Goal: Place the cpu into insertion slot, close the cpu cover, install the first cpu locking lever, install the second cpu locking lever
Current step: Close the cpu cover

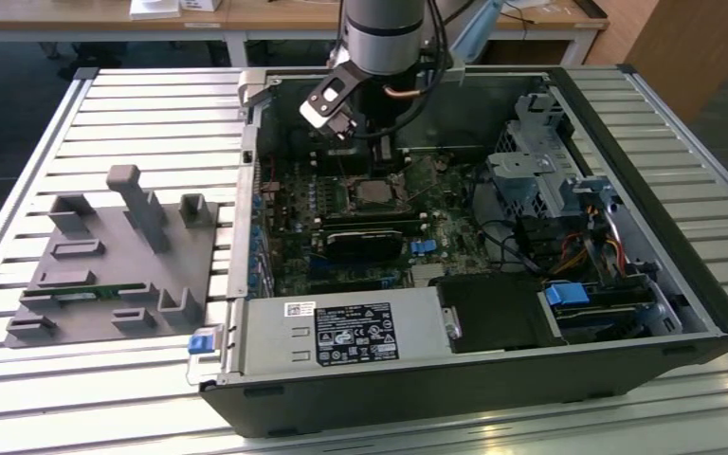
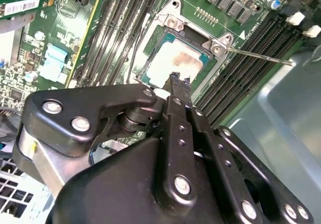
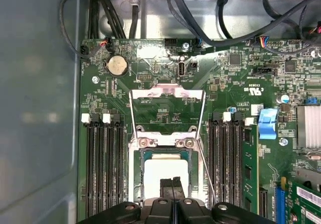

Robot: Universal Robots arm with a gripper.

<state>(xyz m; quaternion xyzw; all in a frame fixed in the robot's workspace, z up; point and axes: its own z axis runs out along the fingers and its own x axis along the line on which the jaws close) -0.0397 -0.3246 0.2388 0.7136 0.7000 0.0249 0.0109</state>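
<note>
The cpu (image 2: 174, 63) is lying flat in the insertion slot (image 3: 133, 179) on the green motherboard (image 3: 241, 78), inside the open computer case (image 1: 465, 389). It is showing a dull silver square top with a thin green edge, and a brownish smudge is sitting on the metal. The gripper (image 2: 179, 79) is hanging right over it. Its jaws are pressed together, and nothing is showing between them. I cannot tell whether the tips are touching the chip. The cpu cover (image 3: 168, 89) is lying open, flipped back from its hinge, and the board is showing through its window. One locking lever (image 2: 261, 57), a thin shiny rod, is sticking out beside the slot and is looking unhooked.

I am guessing the chip is light, thin and stiff but easy to hurt. It is wanting a soft hold by its edges and no hard push. The cover is looking like thin, stiff metal that swings on its hinge. Its free end, far from the hinge, is seeming the best place to push.
</note>
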